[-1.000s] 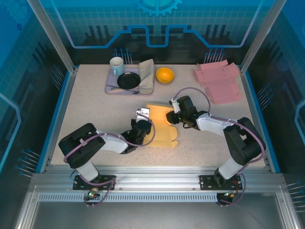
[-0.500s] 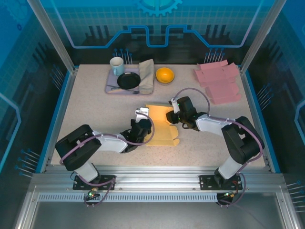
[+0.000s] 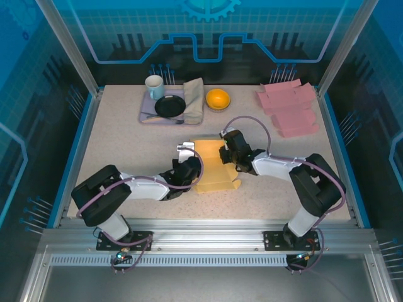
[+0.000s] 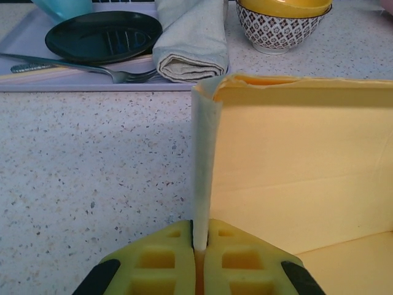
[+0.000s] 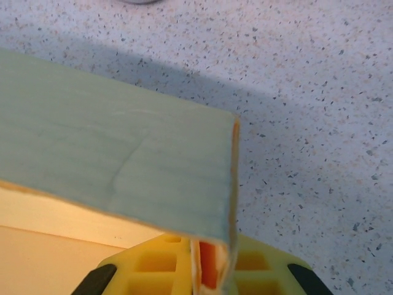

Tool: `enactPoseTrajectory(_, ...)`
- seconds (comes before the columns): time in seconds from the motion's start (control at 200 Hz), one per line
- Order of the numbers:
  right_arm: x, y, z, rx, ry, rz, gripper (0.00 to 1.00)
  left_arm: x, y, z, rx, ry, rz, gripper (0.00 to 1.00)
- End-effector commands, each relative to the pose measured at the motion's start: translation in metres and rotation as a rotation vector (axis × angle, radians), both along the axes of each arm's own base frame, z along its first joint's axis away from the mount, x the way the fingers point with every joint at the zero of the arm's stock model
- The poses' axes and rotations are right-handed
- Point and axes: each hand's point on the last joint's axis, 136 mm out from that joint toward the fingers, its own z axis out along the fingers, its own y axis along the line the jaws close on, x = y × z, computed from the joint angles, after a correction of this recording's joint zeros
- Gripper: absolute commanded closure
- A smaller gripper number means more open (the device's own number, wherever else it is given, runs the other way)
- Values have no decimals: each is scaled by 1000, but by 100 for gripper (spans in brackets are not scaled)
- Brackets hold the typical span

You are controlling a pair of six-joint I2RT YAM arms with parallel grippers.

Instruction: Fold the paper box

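Observation:
The yellow paper box (image 3: 215, 171) lies partly folded at the middle of the table. My left gripper (image 3: 189, 167) is at its left side, shut on an upright side flap (image 4: 204, 153) that stands edge-on between the yellow fingers (image 4: 166, 255); the box's back wall (image 4: 301, 160) rises to the right of it. My right gripper (image 3: 228, 155) is at the box's far right corner. In the right wrist view its jaws (image 5: 212, 249) are pinched on a doubled-over flap (image 5: 123, 166), whose pale outer face slants up to the left.
At the back left a grey tray (image 3: 146, 111) carries a cup (image 3: 154, 86), a black plate (image 3: 170, 106), a fork and a folded cloth (image 3: 194, 98). A yellow bowl (image 3: 218, 99) sits beside it. Flat pink boxes (image 3: 291, 108) are stacked at the back right.
My right gripper has closed on the box's flap. The box has shifted slightly. The left gripper keeps its hold.

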Motion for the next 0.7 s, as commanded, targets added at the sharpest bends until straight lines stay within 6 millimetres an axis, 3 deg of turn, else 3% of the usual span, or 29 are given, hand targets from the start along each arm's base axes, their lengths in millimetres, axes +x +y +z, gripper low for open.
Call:
enactPoseTrajectory(0.0,0,-20,5,-93,-73,-50,94,-2,3,19,-52,-25,34,83)
enactPoseTrajectory(0.19,0,-17,7,-80,-115,-10,96,-12,12,25,-53,-11,25,63)
enactPoseTrajectory(0.37,4,-12,9,-46,-150,22,96,-25,16,56,-78,-22,-65,51)
enactPoseTrajectory(0.595,1,-2,20,-4,-274,117,96,-10,47,93,-233,58,-96,51)
enactPoseTrajectory(0.695,2,-1,27,9,-341,139,95,0,41,100,-214,76,-110,51)
